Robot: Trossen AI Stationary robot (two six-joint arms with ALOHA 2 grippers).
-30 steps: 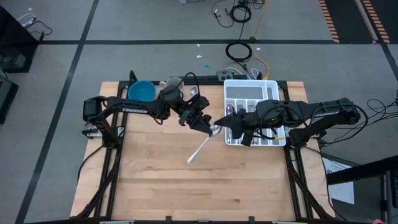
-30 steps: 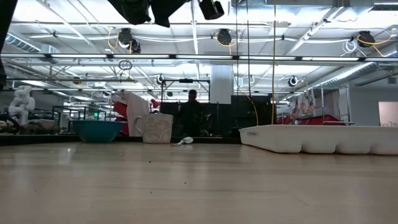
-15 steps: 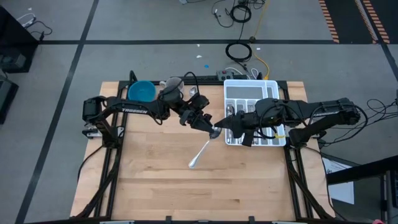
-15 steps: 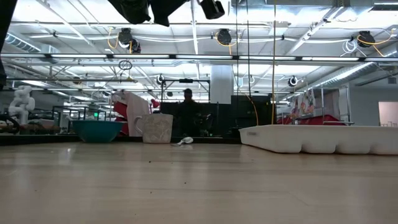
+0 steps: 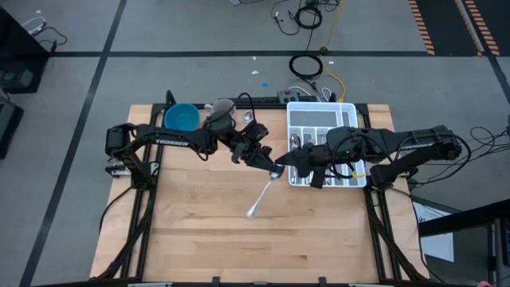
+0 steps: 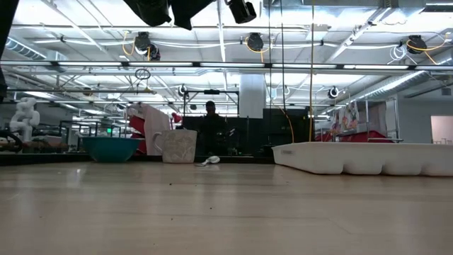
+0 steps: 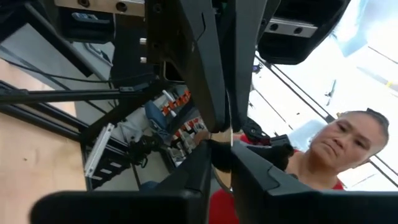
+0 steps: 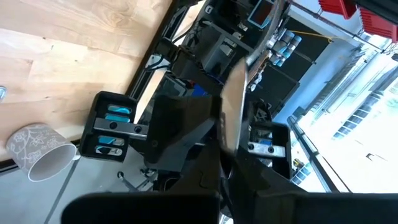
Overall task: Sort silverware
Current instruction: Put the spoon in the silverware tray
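A slim silver utensil [image 5: 263, 193] hangs high over the table's middle, and which kind it is I cannot tell. Its upper end sits where my two grippers meet. My left gripper [image 5: 270, 164] reaches in from the table's left and my right gripper [image 5: 285, 165] from the right, the right one shut on it and the left one still closing. More silverware [image 5: 307, 127] lies in the compartments of the white tray [image 5: 351, 107] at the far right. The low view shows only the arms' dark undersides at the top. My left gripper comes in about level from the table's left. In its wrist view its fingers [image 7: 200, 167] stand close together around a thin bright edge [image 7: 231, 134]. Which part of the utensil this is I cannot tell. My right gripper pinches the utensil's upper end [image 8: 231, 109] between its two fingers, coming from the table's right and slanting slightly down. The utensil is lifted clear of the table. It slants down toward the near edge, free end [image 5: 252, 213] lowest.
A blue bowl [image 5: 182, 117] and a patterned cup [image 5: 220, 108] stand at the far left of the table. Cables lie on the floor beyond the far edge. A person [image 7: 339, 146] shows beyond the table. Bare wood [image 5: 199, 231] fills the near half.
Both grippers have kept their place. The utensil's free lower end has swung a little toward the table's near right, while its upper end has stayed between the grippers.
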